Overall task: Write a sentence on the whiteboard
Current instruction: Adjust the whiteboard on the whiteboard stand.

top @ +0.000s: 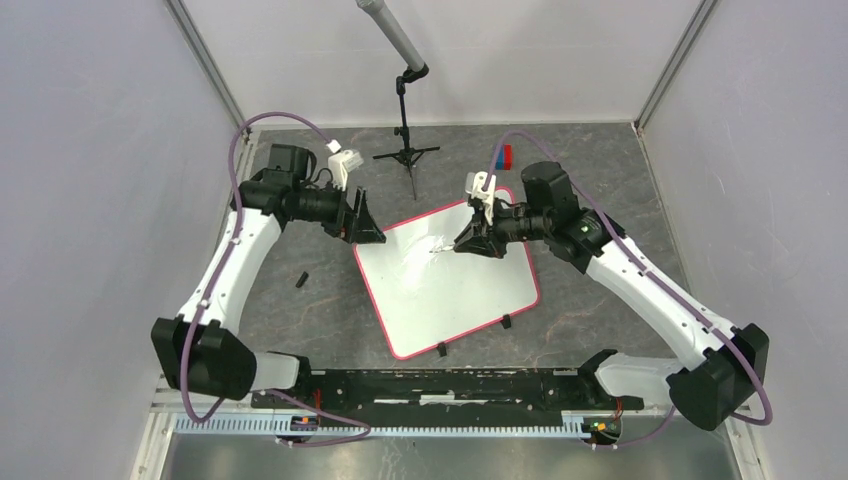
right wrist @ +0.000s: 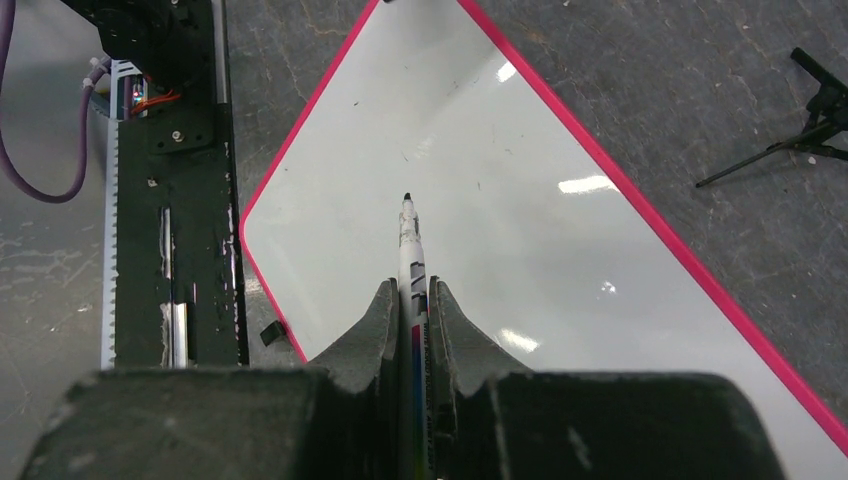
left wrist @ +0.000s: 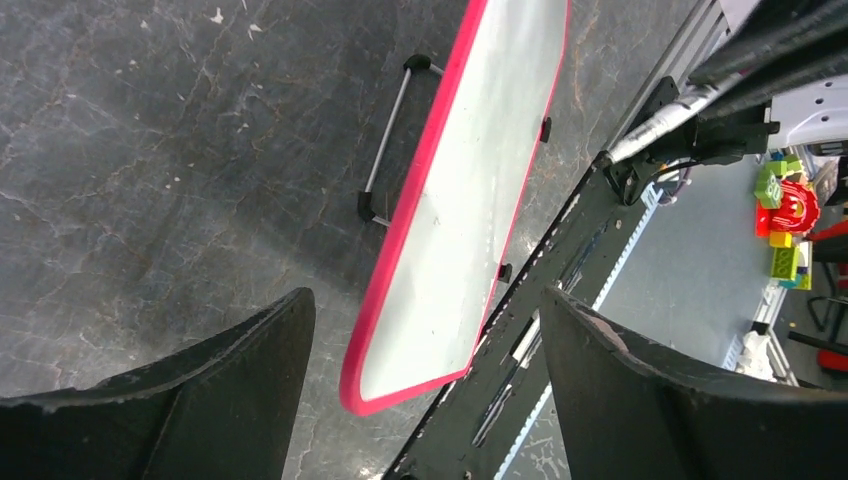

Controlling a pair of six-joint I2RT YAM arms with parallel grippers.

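Right gripper (right wrist: 412, 300) pinched a marker (right wrist: 408, 235), its tip over the blank whiteboard (top: 450, 290), which lay skewed at mid-frame in the top view (nothing written yet). Left gripper (left wrist: 425, 320), spread, sat by its upper-left corner. Unheld, the board might slide under pen pressure, skewing the strokes.

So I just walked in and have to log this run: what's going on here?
The right arm's fingers are clamped on a marker, with its tip pointing at the middle of the whiteboard, which is propped up at a slant. No words show on the board yet, only faint specks, and I can't tell whether the tip is touching it. The left arm's fingers are open and empty, at the board's far left corner.
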